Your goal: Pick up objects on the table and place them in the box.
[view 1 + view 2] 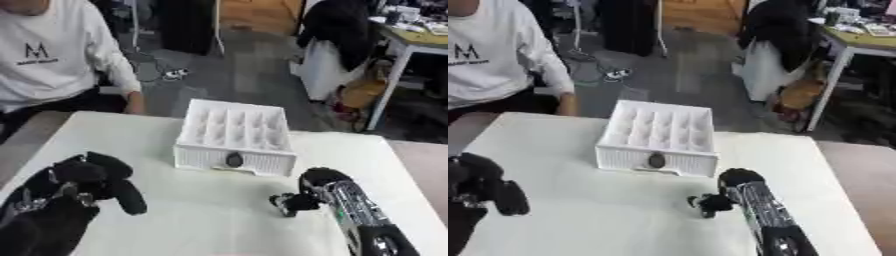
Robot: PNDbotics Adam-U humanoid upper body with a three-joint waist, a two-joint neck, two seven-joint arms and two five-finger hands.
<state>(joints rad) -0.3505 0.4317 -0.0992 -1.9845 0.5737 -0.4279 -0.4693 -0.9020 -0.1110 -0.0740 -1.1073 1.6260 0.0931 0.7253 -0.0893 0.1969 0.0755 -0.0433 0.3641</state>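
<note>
Fingers curled on both sides: the right hand (302,201), lower right of the frame, had them bunched together near the table, though whether they pinched anything could not be told. The left hand (96,182), lower left, held nothing. The white slotted plastic box (234,135) sat centre frame on the white table (210,215).
</note>
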